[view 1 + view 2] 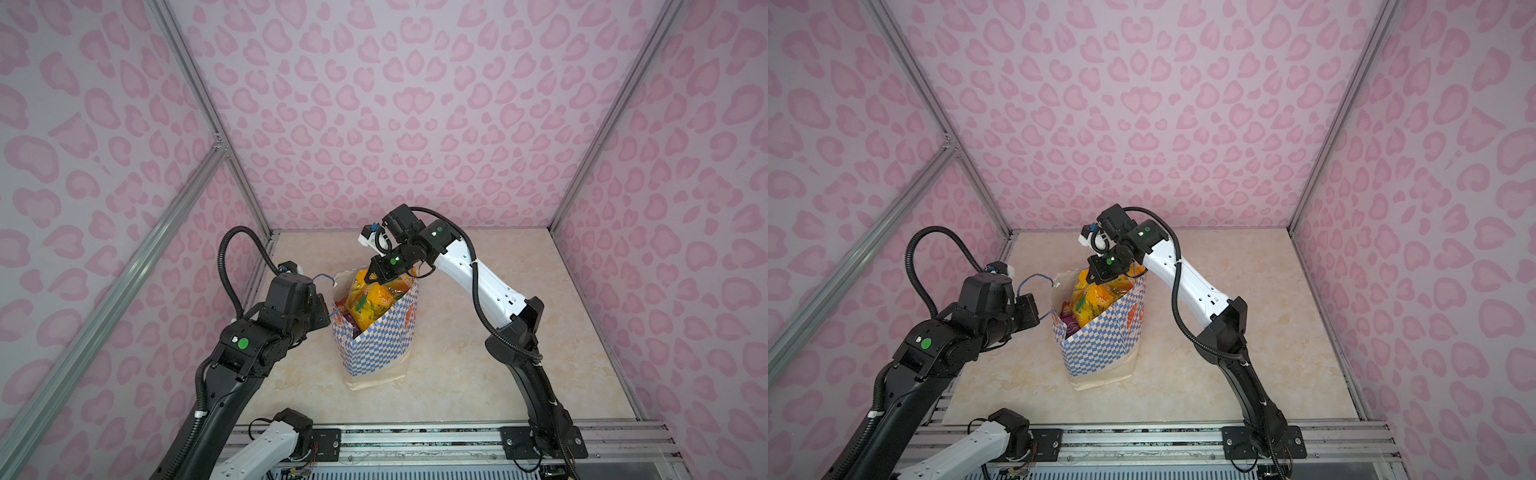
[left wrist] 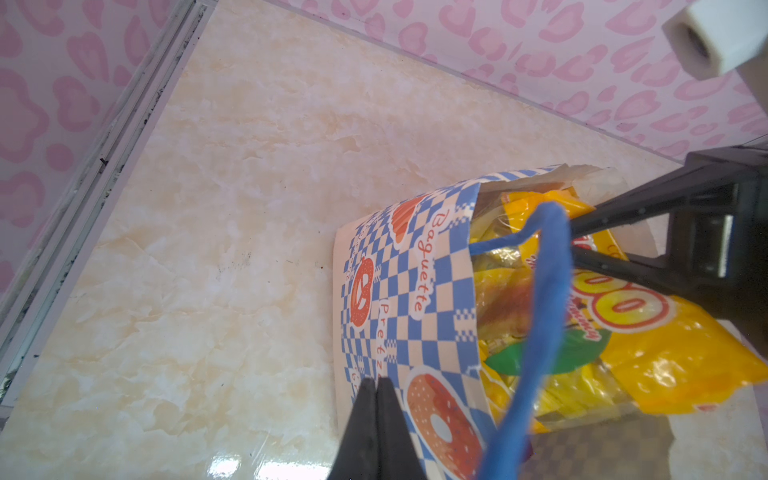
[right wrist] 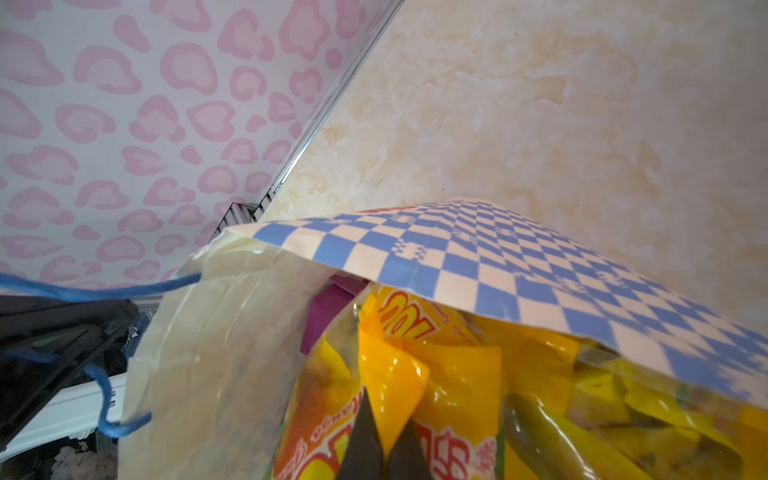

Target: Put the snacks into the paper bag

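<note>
If the left arm backs off now, the bag may go with it. Left gripper [image 2: 376, 382] has its jaws pressed together just outside the checkered wall of the paper bag [image 1: 374, 349], and the blue cord handle [image 2: 548, 291] is drawn past them toward that arm. Can't tell whether the cord is pinched or only hooked on the gripper body. Either way, a tug would tip a tall, light bag.

Nearer rim folds down into a low V at one corner, so anything shoved that way could spill over it.

Right gripper [image 3: 386, 415] is at the far rim, jaws pinching a fold of a yellow-orange packet [image 3: 395, 374] that stands in the bag mouth, top about level with the rim. Letting go this high risks it sliding off the pile and out. Pressing it down risks crumpling the paper or skating the bag across the counter [image 1: 478, 353]. The film is glossy, so the pinch could also slip.

Contents: bag upright mid-counter, mouth open, snacks [image 1: 365, 307] piled close to the rim. They are mostly yellow-orange, with one purple packet [image 3: 332, 303] lower down by the white inner wall. No packet shows loose on the counter in either top view, so this is probably the last one.
</note>
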Tool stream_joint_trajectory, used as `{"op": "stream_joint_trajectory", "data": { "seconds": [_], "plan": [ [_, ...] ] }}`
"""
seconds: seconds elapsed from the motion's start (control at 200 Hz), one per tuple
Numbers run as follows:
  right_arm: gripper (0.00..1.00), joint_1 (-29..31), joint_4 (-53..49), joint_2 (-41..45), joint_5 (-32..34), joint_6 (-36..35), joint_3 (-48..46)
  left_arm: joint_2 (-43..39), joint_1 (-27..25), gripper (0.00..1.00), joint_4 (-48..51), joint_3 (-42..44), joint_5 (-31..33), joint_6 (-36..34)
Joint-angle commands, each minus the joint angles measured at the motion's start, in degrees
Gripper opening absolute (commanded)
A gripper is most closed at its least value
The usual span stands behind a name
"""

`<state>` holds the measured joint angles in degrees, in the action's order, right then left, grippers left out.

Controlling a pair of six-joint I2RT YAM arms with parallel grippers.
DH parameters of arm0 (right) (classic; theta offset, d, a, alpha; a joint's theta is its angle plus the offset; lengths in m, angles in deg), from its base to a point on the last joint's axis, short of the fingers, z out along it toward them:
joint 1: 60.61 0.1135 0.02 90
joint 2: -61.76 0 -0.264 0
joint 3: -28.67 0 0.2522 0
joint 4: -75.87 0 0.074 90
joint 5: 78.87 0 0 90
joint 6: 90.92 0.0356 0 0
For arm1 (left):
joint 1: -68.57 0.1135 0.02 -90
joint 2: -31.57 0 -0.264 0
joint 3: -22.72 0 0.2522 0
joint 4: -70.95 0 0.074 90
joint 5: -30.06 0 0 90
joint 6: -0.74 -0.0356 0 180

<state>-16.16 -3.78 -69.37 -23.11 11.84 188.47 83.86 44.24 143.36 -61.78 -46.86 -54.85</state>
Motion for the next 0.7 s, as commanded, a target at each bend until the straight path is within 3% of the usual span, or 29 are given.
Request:
{"op": "stream_joint_trajectory", "data": {
  "seconds": [0.0, 0.155, 0.435, 0.54, 0.625, 0.695],
  "plan": [
    [0.03, 0.3, -1.6, -3.1, 1.5, -0.8, -0.3, 0.1, 0.1, 0.04, -1.2, 0.2, 0.3, -0.4],
    [0.02, 1.9, -4.3, -4.9, 3.3, -2.4, -0.9, 0.3, 0.1, 0.05, -1.2, -0.2, 0.5, -0.6],
    [0.04, 8.4, -4.8, -0.8, 5.2, -4.4, -10.5, 0.2, 0.1, 0.05, -0.7, -0.9, 0.9, -0.7],
    [0.1, 10.6, -4.0, 2.2, 7.9, -4.4, -15.2, -0.2, 0.1, 0.04, -0.3, -1.0, 1.2, -0.7],
    [0.23, 11.9, -2.9, 4.3, 10.4, -4.5, -17.2, -0.4, 0.1, 0.05, 0.0, -1.2, 1.5, -0.7],
    [0.28, 11.8, -3.1, 5.1, 12.9, -3.6, -16.0, -0.4, 0.1, 0.05, 0.1, -1.4, 1.5, -0.6]
  ]
}}
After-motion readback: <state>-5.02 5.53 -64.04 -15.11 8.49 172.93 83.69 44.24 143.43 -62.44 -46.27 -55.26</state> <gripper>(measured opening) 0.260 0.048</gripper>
